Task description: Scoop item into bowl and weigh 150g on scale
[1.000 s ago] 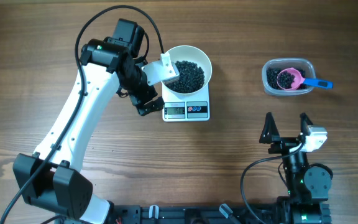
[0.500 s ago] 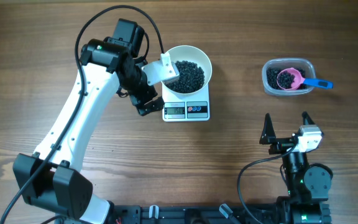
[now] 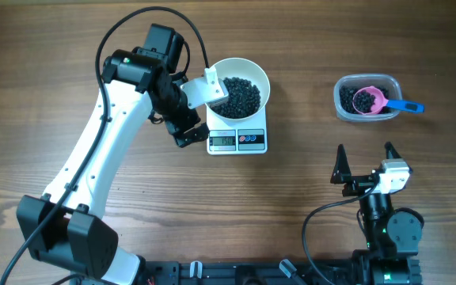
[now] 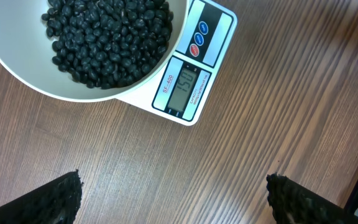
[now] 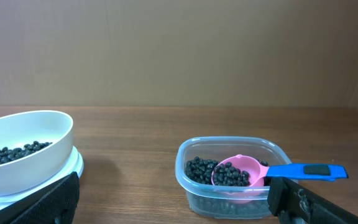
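- Right claw (image 3: 364, 152): nearest the robot's base, high over bare table (image 3: 291, 198), jaws spread wide and holding nothing. It faces the far side, where the tub lies.
- Left claw (image 3: 203, 112): at the left side of the scale, jaws spread wide and gripping nothing. One finger lies by the bowl's left rim, the other by the scale's near-left corner. Its wrist view looks straight down on the display.
- Scale (image 3: 237, 140): white rectangle flat on the table, left of centre. Its long axis runs near to far, and the display and button end points toward the robot's base. In the left wrist view the digits look like 150.
- Bowl (image 3: 264, 85): white and upright, seated on the far part of the scale, leaving the display uncovered.
- Beans (image 3: 240, 95): a dark heap inside the bowl.
- Tub (image 3: 341, 112): clear plastic, on the far right of the table, well apart from the scale, holding more beans.
- Scoop (image 3: 368, 100): pink cup resting in the tub and loaded with beans. Its blue handle lies left to right across the tub's right rim, pointing right.
- Change from one second ago: the right wrist has turned slightly, shifting its white camera housing. Left arm, scale, bowl, tub and scoop are unmoved.
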